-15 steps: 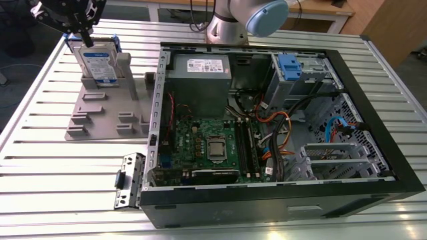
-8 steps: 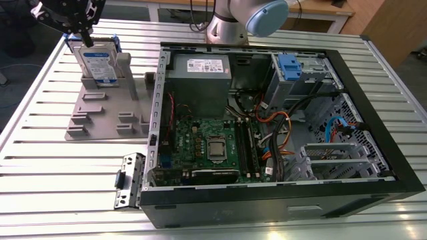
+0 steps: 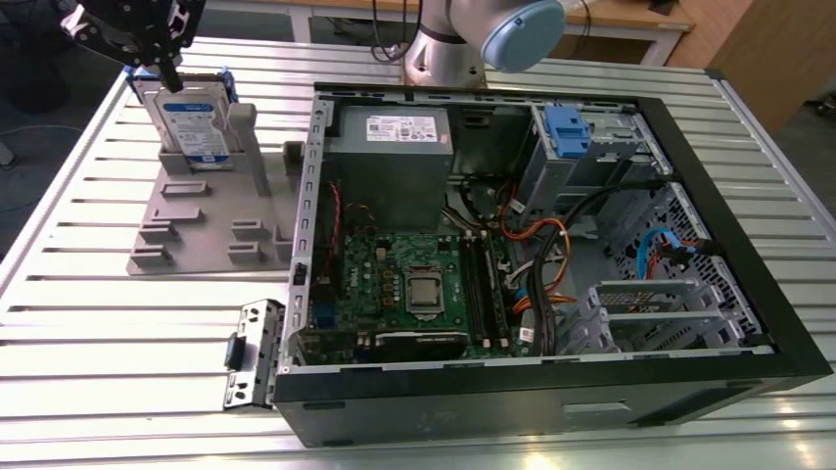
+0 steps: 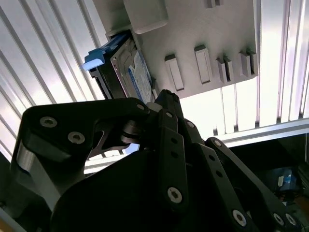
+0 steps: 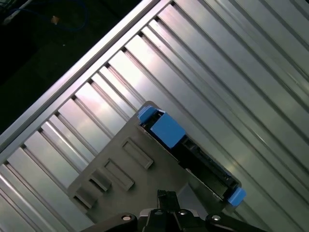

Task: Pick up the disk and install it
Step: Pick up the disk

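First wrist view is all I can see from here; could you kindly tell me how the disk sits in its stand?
Observer: In the exterior view the disk stands upright on edge in the grey stand, with its label facing the stand's empty slots.
Operator: Thank you. Where is the gripper?
Observer: The gripper is at the disk's top edge.
Operator: And the computer?
Observer: The open case lies on the table to the exterior view's right of the stand.

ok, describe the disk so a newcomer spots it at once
Find the open computer case; the grey slotted stand sits at the exterior view's left of it. The disk stands on edge at the stand's far end: flat, silver, white-and-blue label, blue side rails, unlike the bigger grey box inside the case.
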